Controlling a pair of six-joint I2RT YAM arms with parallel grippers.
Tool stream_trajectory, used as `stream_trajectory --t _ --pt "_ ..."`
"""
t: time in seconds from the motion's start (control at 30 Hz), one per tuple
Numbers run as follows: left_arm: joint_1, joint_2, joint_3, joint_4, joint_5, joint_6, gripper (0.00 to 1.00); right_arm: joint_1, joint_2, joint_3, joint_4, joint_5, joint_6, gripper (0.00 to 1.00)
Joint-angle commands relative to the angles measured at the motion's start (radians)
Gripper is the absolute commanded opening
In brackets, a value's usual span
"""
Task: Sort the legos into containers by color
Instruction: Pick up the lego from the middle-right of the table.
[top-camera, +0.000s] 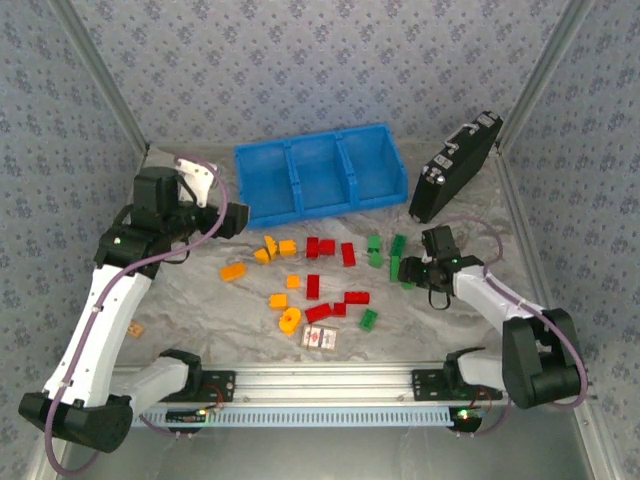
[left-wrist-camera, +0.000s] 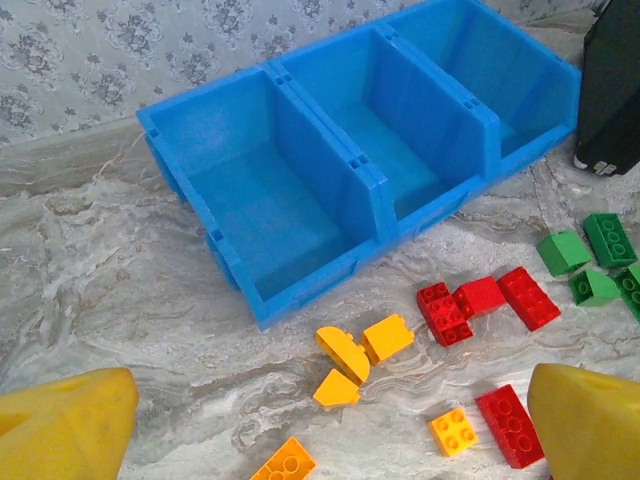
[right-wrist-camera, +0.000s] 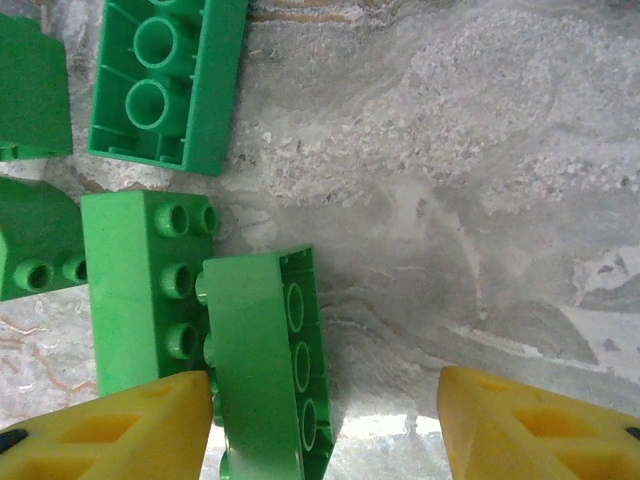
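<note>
1. Nearest the arm bases, at lower centre of the overhead view, a small card box (top-camera: 320, 338) lies flat on the surface (top-camera: 200, 300).
2. Beyond it the bricks (top-camera: 313, 285) spread across the middle of the frame. The yellow-orange ones are toward the left, the red in the centre and the green at the right.
3. The right gripper (top-camera: 405, 270) sits low at the green cluster, right of centre.
   - In its wrist view the fingers (right-wrist-camera: 110, 430) stand wide apart and hold nothing.
   - A green brick (right-wrist-camera: 265, 360) lies tipped on its side between them. It is close against the lower-left finger and well apart from the lower-right one.
   - Its long axis runs up the frame, across the closing line, so the jaws would likely meet its long faces.
   - A small shift toward frame left looks needed to centre it.
   - A neighbour (right-wrist-camera: 145, 290) also tipped on its side touches its left side and could snag that finger.
4. The left gripper (top-camera: 235, 218) hangs at the left of the overhead frame, also wide open and empty.
   - In its wrist view the yellow pieces (left-wrist-camera: 340, 350) lie just ahead of it, so this arm is nearer those.
   - The right arm is plainly nearer the green ones.
5. Farthest back, the blue tray (left-wrist-camera: 370, 190) spans upper centre and its three compartments hold no bricks.
   - It lies up and left of the right gripper.
   - A black case (top-camera: 455, 165) leans just to the tray's right.
</note>
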Motion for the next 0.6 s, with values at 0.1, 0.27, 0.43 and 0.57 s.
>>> stream_trajectory --t 0.1,0.27,0.43,0.57 --pt "-0.009 -0.023 -0.006 -0.003 0.018 0.042 1.00 0.009 0.061 0.047 -0.006 0.031 -0.016 0.55" --pt "-0.010 -0.028 -0.021 0.007 0.013 0.053 1.00 0.014 0.107 0.064 -0.008 0.041 -0.022 0.43" --pt "-0.011 -0.025 -0.024 0.013 0.009 0.061 1.00 0.012 0.129 0.077 -0.018 0.051 -0.032 0.32" --pt "-0.010 -0.017 -0.026 0.022 0.004 0.069 1.00 0.010 0.152 0.091 -0.021 0.048 -0.037 0.26"
